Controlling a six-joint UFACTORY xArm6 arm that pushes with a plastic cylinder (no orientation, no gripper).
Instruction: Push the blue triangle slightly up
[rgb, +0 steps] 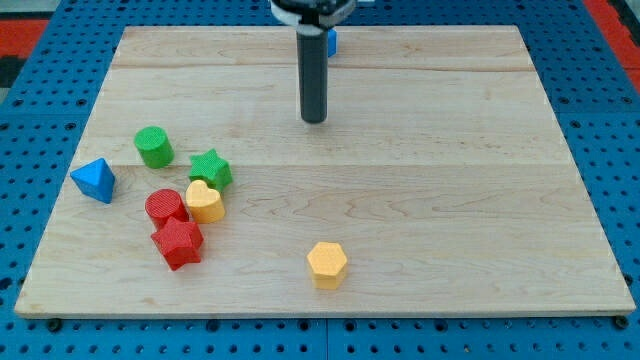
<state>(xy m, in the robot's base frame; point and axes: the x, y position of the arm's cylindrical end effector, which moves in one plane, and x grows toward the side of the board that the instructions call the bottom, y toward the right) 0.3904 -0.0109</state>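
Blue triangular plastic block (94, 180) is seen near the wooden board's (420, 200) left edge, well apart from my tip (314, 120), which is placed upper centre; no gripper is fitted, only a dark rod. Target lies left of and below the tip, so a route round beneath it is judged necessary. Green cylinder (154, 147) is nearest, then red cylinder (166, 207), yellow heart (205, 201), green star.

So the small solid blue triangle block (94, 180) is sitting flat on the pale wooden board way over near the view's left edge, about mid-height, one corner pointing toward the view's left, not touching anything, just left of the other blocks.
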